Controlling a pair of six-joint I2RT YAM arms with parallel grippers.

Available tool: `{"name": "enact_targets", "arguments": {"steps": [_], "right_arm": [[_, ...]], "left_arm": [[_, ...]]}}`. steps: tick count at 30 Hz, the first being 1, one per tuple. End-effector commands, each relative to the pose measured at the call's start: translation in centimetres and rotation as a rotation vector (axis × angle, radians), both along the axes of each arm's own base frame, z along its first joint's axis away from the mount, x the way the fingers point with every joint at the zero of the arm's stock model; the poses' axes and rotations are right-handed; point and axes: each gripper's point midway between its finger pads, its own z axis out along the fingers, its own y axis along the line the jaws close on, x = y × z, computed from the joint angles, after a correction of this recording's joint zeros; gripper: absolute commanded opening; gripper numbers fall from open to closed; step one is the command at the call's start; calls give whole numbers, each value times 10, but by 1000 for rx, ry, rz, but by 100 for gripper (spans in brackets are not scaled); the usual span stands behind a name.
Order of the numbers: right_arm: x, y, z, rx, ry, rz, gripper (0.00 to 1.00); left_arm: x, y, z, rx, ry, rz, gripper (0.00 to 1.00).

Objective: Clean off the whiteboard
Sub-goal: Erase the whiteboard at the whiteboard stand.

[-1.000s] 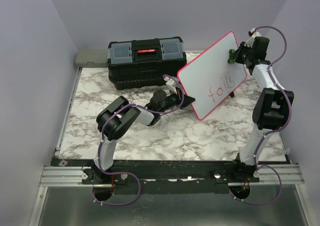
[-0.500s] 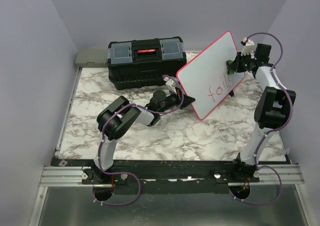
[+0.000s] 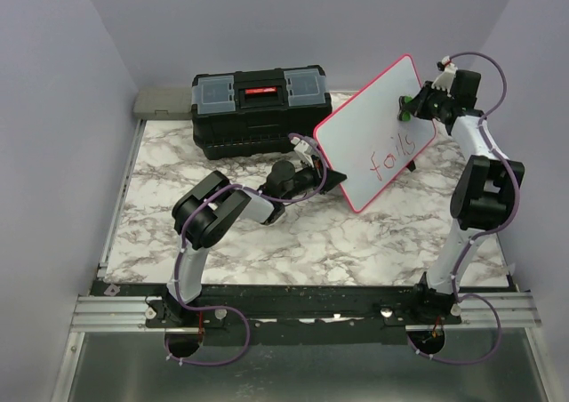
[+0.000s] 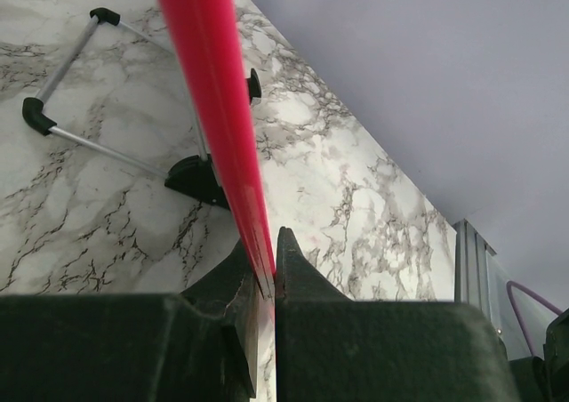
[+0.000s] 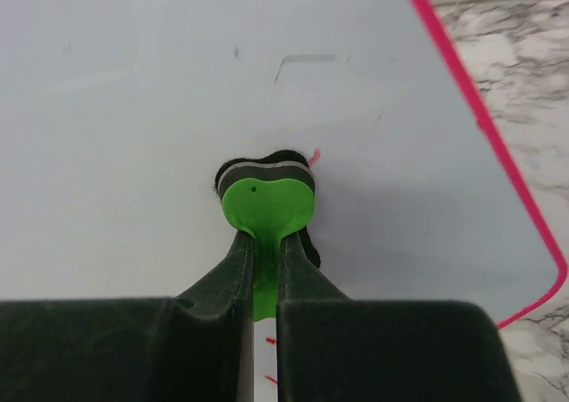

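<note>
The whiteboard [image 3: 364,126] stands tilted up off the table, with a pink-red rim and red handwriting [image 3: 393,157] on its lower right part. My left gripper [image 3: 325,174] is shut on its lower left edge; the left wrist view shows the red rim [image 4: 213,108] pinched between the fingers of this gripper [image 4: 267,273]. My right gripper [image 3: 412,107] is shut on a green eraser [image 3: 404,108]. In the right wrist view that gripper [image 5: 265,242] presses the eraser [image 5: 267,205] flat against the white surface [image 5: 133,108], just above the writing.
A black toolbox [image 3: 260,108] stands at the back, left of the board. A grey flat object [image 3: 163,102] lies at the back left corner. The board's metal stand legs with black feet [image 4: 62,91] rest on the marble table [image 3: 267,242]. Purple walls close in on both sides.
My right gripper with the eraser has slid left across the board's upper right part, dipping towards the writing and coming back up slightly. The left gripper and board have stayed put.
</note>
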Motion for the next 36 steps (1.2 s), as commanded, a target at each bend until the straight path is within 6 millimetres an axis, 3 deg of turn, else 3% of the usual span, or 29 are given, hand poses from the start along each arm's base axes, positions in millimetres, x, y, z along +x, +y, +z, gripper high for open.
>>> {"name": "enact_targets", "arguments": {"steps": [1, 5, 11, 13, 15, 19, 23, 26, 32, 36], "right_arm": [[34, -27, 19, -9, -36, -232, 1], [38, -50, 2, -68, 3, -333, 1], [37, -68, -22, -187, 55, -333, 1], [33, -61, -29, -218, 75, -248, 1], [25, -42, -33, -222, 81, -91, 1], [0, 13, -27, -133, 38, 251, 1], [-5, 30, -13, -143, -9, 322, 1], [8, 19, -2, -166, -16, 235, 1], [45, -49, 15, -346, -14, -142, 1], [49, -58, 17, -381, -14, -167, 1]], "left_arm": [[-29, -12, 11, -24, -87, -137, 0], [-29, -12, 11, -22, -91, -136, 0], [-28, -10, 11, -21, -94, -134, 0], [-27, -9, 11, -21, -97, -133, 0], [-27, -9, 11, -20, -95, -133, 0], [-25, -10, 13, -21, -96, -135, 0], [-25, -11, 14, -22, -96, -137, 0], [-25, -11, 15, -19, -97, -137, 0], [-26, -9, 14, -13, -100, -139, 0], [-27, -9, 12, -13, -98, -140, 0]]}}
